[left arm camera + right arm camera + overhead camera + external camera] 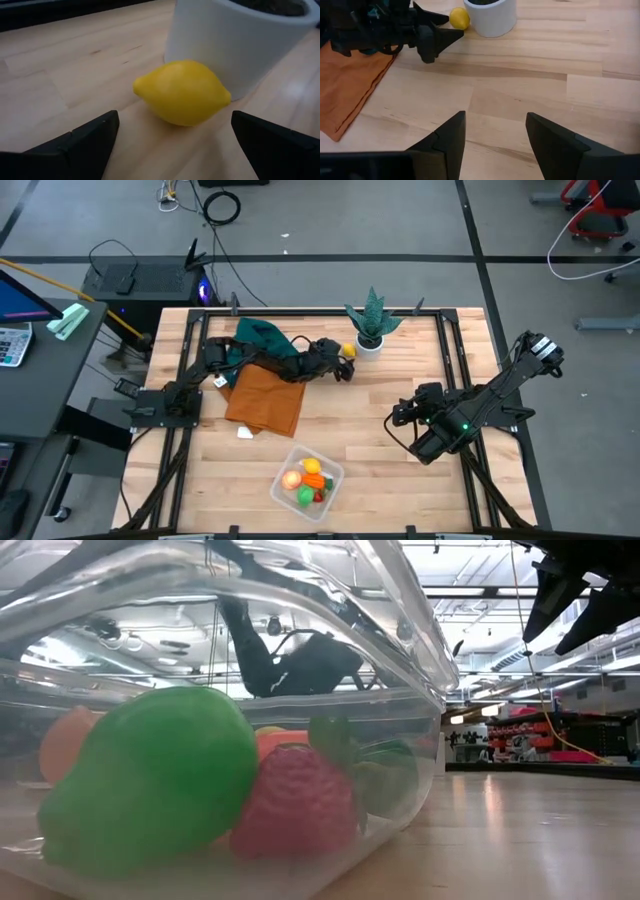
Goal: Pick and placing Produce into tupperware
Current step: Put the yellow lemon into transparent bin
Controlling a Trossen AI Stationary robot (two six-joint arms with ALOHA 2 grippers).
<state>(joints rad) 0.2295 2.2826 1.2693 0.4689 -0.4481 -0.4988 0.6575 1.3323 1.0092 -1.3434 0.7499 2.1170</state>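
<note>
Against the white round plant pot [235, 40]: one yellow plastic toy lemon [182, 92], left gripper [172, 135] spread wide before it, empty. Risk: lemon rolls off pot when pinched. Right gripper [495, 132] parted, empty, waiting. Clear rectangular tupperware [335, 474] holds other produce.

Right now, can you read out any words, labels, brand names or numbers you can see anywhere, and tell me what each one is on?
None can be read.
Small white tag on the table beside the orange cloth: too small to tell if it carries print.
Calculator on the side desk: keys too small to read.
Lemon, white pot, tupperware: no markings visible.
</note>
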